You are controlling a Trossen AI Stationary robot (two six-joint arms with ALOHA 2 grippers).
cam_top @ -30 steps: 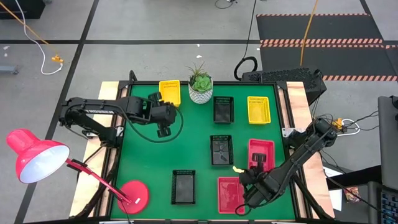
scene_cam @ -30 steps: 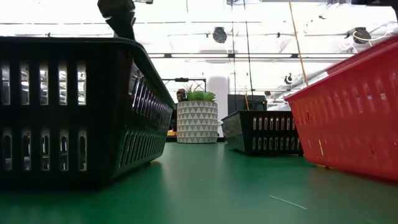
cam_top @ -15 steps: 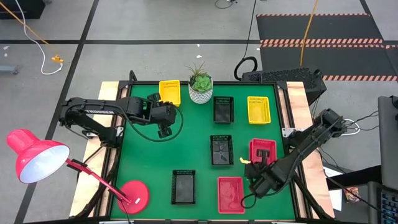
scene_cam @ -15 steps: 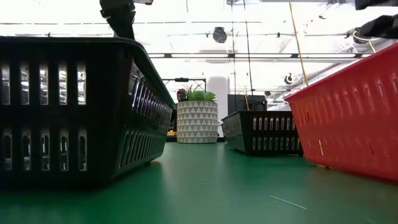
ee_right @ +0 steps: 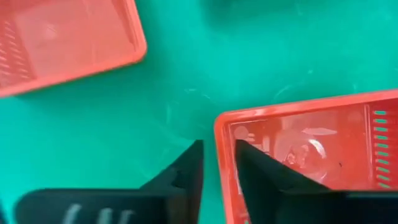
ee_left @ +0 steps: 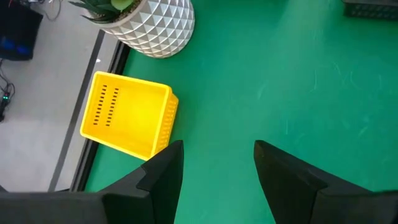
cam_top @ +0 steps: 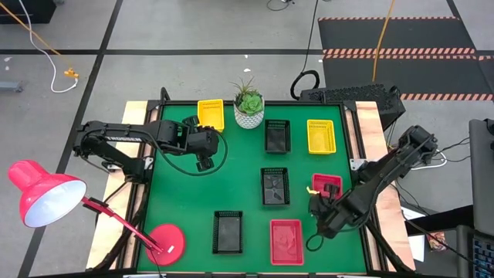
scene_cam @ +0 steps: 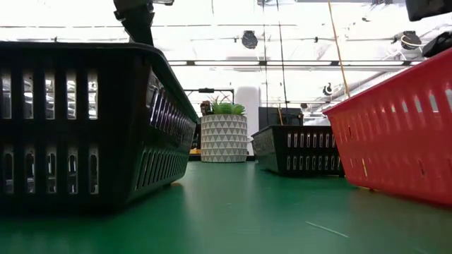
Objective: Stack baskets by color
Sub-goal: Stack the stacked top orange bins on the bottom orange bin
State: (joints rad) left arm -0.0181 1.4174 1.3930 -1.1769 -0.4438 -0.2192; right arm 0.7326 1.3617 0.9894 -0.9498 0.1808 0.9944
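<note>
Two red baskets sit on the green mat at the near right, one near the front edge and one farther back. My right gripper points down, open, at the farther red basket, one finger outside its end wall and one inside; whether they touch it I cannot tell. Three black baskets and two yellow ones rest flat on their bottoms. My left gripper hangs open over bare mat beside the far-left yellow basket.
A white ribbed plant pot stands at the far edge between the yellow basket and a black one. A red lamp base sits at the near left corner, its shade off the table's left. Open mat lies in the middle left.
My right gripper has turned and sunk a little at the near end of the farther red basket. The farther red basket has shifted and turned a little; the other baskets have stayed in place.
</note>
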